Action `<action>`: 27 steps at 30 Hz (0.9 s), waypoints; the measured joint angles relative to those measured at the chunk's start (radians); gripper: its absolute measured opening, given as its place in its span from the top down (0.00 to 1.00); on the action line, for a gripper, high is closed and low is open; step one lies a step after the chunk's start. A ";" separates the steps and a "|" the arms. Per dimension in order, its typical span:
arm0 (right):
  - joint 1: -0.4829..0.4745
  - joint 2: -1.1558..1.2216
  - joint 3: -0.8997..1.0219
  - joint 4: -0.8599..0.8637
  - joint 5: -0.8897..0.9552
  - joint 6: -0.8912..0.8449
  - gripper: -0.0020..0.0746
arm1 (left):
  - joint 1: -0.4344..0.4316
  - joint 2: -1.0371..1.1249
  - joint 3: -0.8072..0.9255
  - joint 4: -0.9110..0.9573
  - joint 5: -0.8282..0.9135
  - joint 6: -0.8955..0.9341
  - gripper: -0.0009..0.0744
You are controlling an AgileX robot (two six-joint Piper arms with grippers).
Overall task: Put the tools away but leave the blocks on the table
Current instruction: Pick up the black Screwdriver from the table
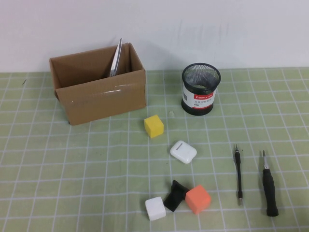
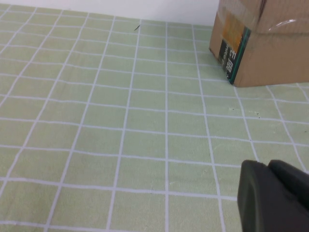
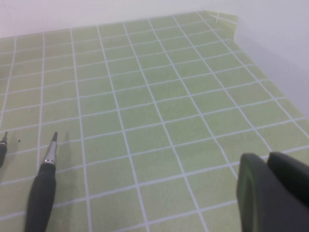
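The cardboard box [image 1: 99,89] at eleven o'clock on the table [image 1: 58,169] already holds the scissors [image 1: 116,59], blades poking up. Two tools remain at four o'clock: the thick black-handled screwdriver [image 1: 269,186] and, just beside it, the thin precision screwdriver [image 1: 238,175]. The blocks [image 1: 177,199] cluster near six o'clock. Left gripper [image 2: 273,198] and right gripper [image 3: 273,193] hover low, empty; both are clenched shut.

Scissors [image 1: 116,59] in box [image 1: 104,99], upright
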 joint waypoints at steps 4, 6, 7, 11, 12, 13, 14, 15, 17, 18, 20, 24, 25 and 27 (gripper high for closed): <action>0.000 0.000 0.000 0.000 0.000 0.000 0.99 | 0.000 0.000 0.000 0.000 0.000 0.000 0.99; 0.000 0.000 0.000 0.000 0.000 0.000 0.99 | 0.000 0.000 0.000 0.000 0.000 0.000 0.99; 0.000 0.000 0.000 0.000 0.000 0.000 0.99 | 0.000 0.000 0.000 0.000 0.000 0.000 0.99; 0.000 0.000 0.000 -0.006 0.000 0.000 0.99 | 0.000 0.000 0.000 0.000 0.000 0.000 0.99; 0.000 0.000 0.000 -0.007 -0.005 0.000 0.99 | 0.000 0.000 0.000 0.000 0.000 0.000 0.99; 0.000 0.000 0.000 -0.007 -0.015 0.000 0.99 | 0.000 0.000 0.000 0.000 0.000 0.000 0.99; 0.000 0.000 0.001 0.002 -0.042 0.000 0.99 | 0.000 0.000 0.000 0.000 0.000 0.000 0.99; 0.000 0.000 0.003 0.011 -0.088 0.000 0.99 | 0.000 0.000 0.000 0.000 0.000 0.000 0.99; 0.000 0.000 0.005 0.031 -0.220 0.000 0.99 | 0.000 0.000 0.000 0.000 0.000 0.000 0.99; 0.000 0.000 0.005 0.038 -0.315 0.000 0.99 | 0.000 0.000 0.000 0.000 0.000 0.000 0.99; 0.000 0.000 0.005 0.042 -0.493 0.000 0.99 | 0.000 0.000 0.000 0.000 0.000 0.000 0.99; 0.000 0.000 0.005 0.044 -0.827 0.000 0.99 | 0.000 0.000 0.000 0.000 0.000 0.000 0.99; 0.000 0.000 0.005 0.044 -0.887 0.000 0.99 | 0.000 0.000 0.000 0.000 0.000 0.000 0.99; 0.000 0.000 0.005 0.051 -0.977 0.000 0.99 | 0.000 0.000 0.000 0.000 0.000 0.000 0.99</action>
